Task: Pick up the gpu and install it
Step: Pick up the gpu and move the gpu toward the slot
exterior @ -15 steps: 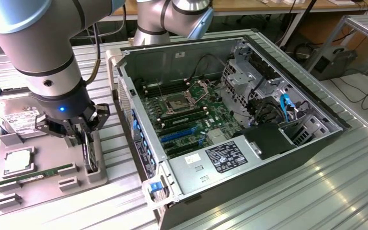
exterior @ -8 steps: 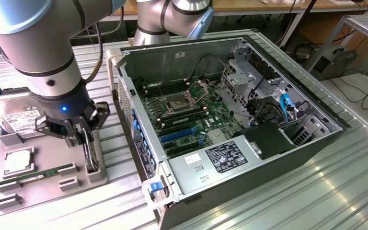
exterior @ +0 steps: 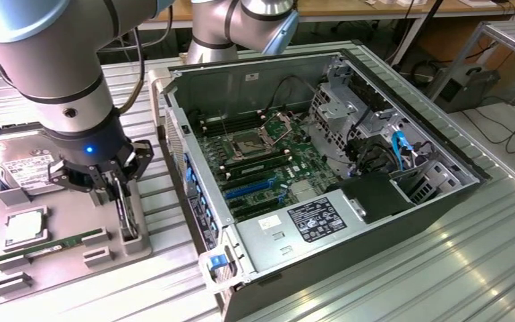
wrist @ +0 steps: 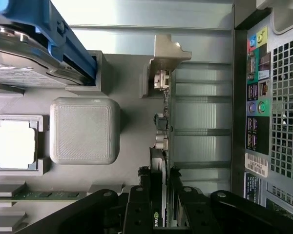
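Found the gpu (exterior: 129, 216) standing on edge in a grey parts tray (exterior: 65, 265) on the bench (exterior: 401, 282), just beside the open computer case (exterior: 329, 168). Recorded long axis parallel to the case's port panel, silvery bracket (wrist: 162, 73) end pointing away from the tool (wrist: 159, 195). Noted thin black card, seen edge-on. Observed tool pinching both faces

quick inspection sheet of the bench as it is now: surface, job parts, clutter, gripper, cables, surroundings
surface: slatted metal table, grey tray on the exterior view's left
job's things: gpu on edge in the tray's holder; pc case open
clutter: hard drive, cpu, memory stick in the tray
gripper: gripper low over the gpu
cables: blue cable inside the case; loose cables on the floor
surroundings: wooden bench behind
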Motion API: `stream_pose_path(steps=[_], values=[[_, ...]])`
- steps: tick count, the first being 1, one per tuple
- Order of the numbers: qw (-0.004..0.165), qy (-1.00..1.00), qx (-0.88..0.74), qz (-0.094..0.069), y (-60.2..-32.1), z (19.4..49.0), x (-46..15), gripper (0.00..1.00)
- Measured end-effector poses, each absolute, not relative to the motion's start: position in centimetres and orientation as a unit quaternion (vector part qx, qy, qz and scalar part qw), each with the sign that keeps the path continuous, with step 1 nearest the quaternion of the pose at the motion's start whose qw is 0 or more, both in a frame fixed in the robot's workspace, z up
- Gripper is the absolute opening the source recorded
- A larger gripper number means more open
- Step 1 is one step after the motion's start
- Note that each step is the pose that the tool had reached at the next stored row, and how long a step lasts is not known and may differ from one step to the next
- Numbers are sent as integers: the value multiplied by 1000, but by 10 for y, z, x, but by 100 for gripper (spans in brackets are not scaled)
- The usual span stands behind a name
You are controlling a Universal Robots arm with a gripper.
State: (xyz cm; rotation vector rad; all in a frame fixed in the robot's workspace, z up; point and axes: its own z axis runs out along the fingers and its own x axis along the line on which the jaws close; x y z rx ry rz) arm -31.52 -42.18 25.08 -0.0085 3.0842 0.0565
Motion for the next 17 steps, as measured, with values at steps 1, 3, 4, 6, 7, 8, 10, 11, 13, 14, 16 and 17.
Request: stream_pose_path(steps=[1, 3, 4, 6, 7, 8, 10, 11, 13, 14, 16, 17], values=[[28, 999, -3, 18, -422, 253, -315, 26], [28, 999, -3, 18, -422, 257, -315, 26], [28, 999, -3, 18, -422, 259, -315, 26], [28, 999, -3, 18, -422, 265, -315, 26], [28, 999, -3, 18, -422, 268, -315, 26], [28, 999, -3, 18, -422, 271, -315, 26], [28, 999, -3, 19, -422, 279, -315, 26], [28, 999, -3, 19, -422, 284, -315, 26], [27, 999, -3, 19, -423, 293, -315, 26], [27, 999, -3, 19, -423, 298, -315, 26], [27, 999, -3, 20, -424, 307, -315, 26], [27, 999, -3, 21, -424, 315, -314, 26]])
